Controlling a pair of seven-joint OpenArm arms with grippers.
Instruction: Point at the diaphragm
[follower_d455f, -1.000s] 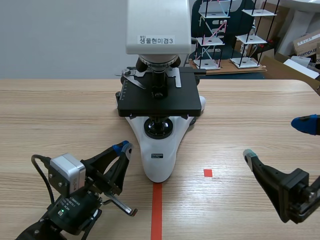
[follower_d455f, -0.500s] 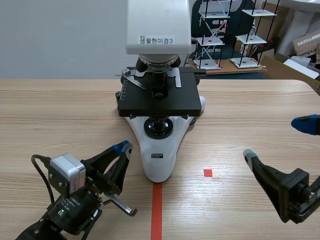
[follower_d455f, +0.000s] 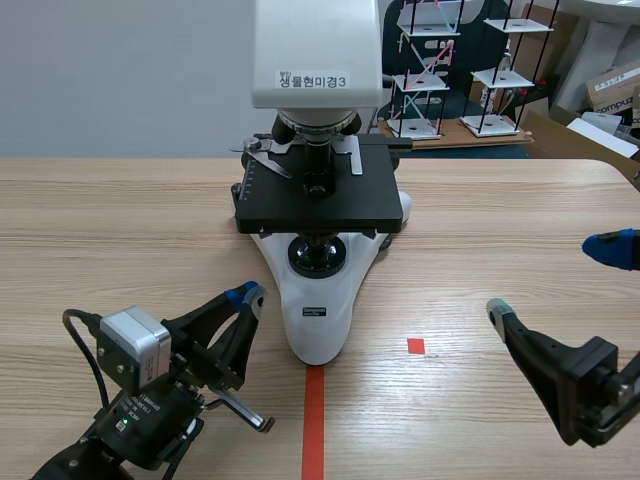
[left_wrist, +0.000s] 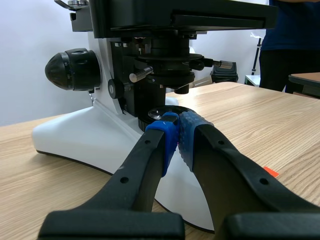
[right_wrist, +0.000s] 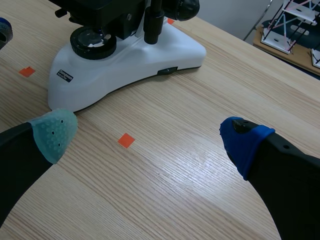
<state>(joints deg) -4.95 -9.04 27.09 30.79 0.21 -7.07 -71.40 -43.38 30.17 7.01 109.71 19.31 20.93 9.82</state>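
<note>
The white microscope stands mid-worktop, its diaphragm tucked under the black stage and above the round lamp lens set in the base. Low by the base's left flank, the left pincer is clenched on nothing, blue pads pressed together, the tips sitting below the diaphragm and apart from it. Over to the right, the right pincer hangs released, fingers spread wide above bare wood, well apart from the microscope.
</note>
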